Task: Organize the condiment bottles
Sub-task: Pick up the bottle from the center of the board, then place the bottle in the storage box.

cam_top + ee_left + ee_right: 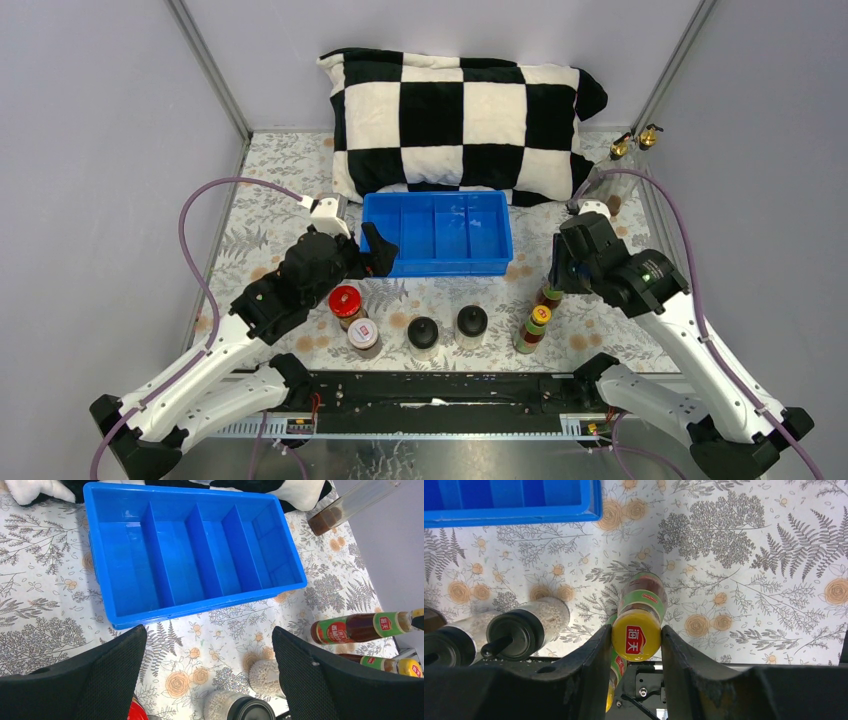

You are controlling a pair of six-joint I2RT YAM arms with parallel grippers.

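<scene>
My right gripper (636,636) is shut on the yellow cap of a slim sauce bottle (640,600) standing on the table; from above it shows under the gripper (556,283). The second yellow-capped bottle (534,328) stands just in front of it. My left gripper (209,652) hangs open over the table in front of the blue tray (200,607), holding nothing. Below it stand the red-lidded jar (345,301), the white-lidded jar (363,336) and two black-capped jars (423,333) (471,322). Two gold-spouted glass bottles (633,142) stand at the far right corner.
The blue tray (440,268) has several compartments with nothing in them. A black-and-white checked pillow (460,120) lies behind it. Frame posts and grey walls close in both sides, and a black rail (440,388) runs along the near edge.
</scene>
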